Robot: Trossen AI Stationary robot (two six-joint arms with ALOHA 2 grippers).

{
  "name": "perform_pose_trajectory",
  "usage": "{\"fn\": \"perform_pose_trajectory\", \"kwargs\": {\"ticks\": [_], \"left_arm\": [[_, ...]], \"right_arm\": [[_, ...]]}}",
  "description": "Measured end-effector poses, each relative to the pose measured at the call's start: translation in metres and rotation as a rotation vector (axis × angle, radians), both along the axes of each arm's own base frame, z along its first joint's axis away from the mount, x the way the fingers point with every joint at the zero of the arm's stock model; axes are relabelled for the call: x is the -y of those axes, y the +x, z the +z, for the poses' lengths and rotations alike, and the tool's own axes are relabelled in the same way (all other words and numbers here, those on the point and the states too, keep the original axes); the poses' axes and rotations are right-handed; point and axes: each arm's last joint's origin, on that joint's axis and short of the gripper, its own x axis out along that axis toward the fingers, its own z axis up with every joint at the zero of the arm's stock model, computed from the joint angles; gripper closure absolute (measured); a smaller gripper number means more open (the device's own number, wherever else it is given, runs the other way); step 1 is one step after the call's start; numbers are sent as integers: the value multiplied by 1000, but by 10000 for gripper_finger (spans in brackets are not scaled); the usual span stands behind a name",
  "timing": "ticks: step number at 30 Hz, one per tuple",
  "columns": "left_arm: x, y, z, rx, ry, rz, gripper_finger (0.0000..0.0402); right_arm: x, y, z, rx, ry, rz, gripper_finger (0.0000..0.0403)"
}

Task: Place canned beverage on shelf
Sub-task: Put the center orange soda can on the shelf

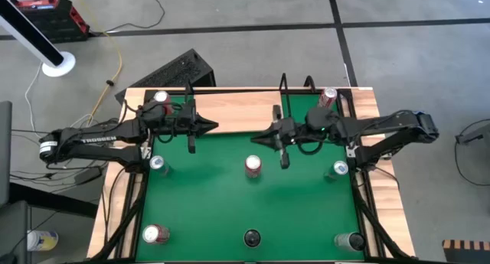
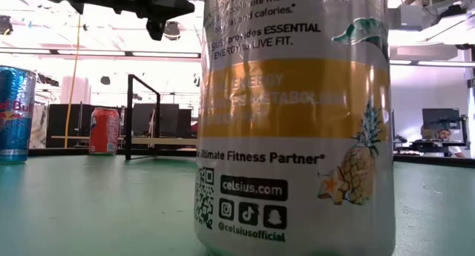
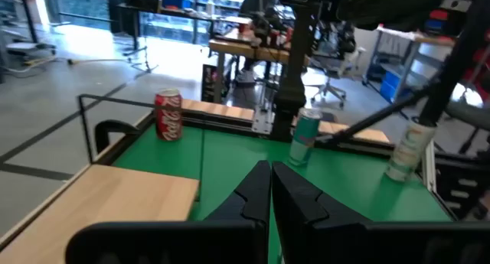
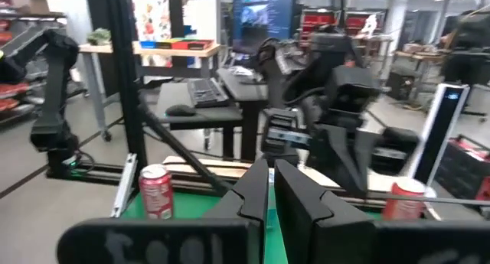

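Note:
The shelf (image 1: pixel 237 111), a light-wood board with black rod ends, stands at the table's far edge and bears no can; it also shows in the low view (image 2: pixel 159 140). Several cans stand upright on the green table: one at the centre (image 1: pixel 253 166), one left (image 1: pixel 157 163), one right (image 1: pixel 340 169), and a white Celsius can (image 2: pixel 293 122) close to the low camera. My left gripper (image 1: pixel 213 126) is shut and empty, in the air over the shelf's left end. My right gripper (image 1: pixel 257 139) is shut and empty, just near of the shelf, above the centre can.
More cans stand at the far corners (image 1: pixel 161 98) (image 1: pixel 329 96) and the near corners (image 1: pixel 155 234) (image 1: pixel 348 239). A Red Bull can (image 2: pixel 15 115) and a red can (image 2: pixel 104 130) show in the low view. The two grippers point at each other with a small gap between them.

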Motion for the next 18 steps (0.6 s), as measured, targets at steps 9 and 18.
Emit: {"fn": "perform_pose_trajectory", "kwargs": {"ticks": [9,18], "left_arm": [[7,15,-8,-50,17,-48,402],[8,16,-9,-56,16,-47,401]], "right_arm": [[-14,20,-2,-23,19,45,351],[-20,19,-8,-94,87,47,351]]}}
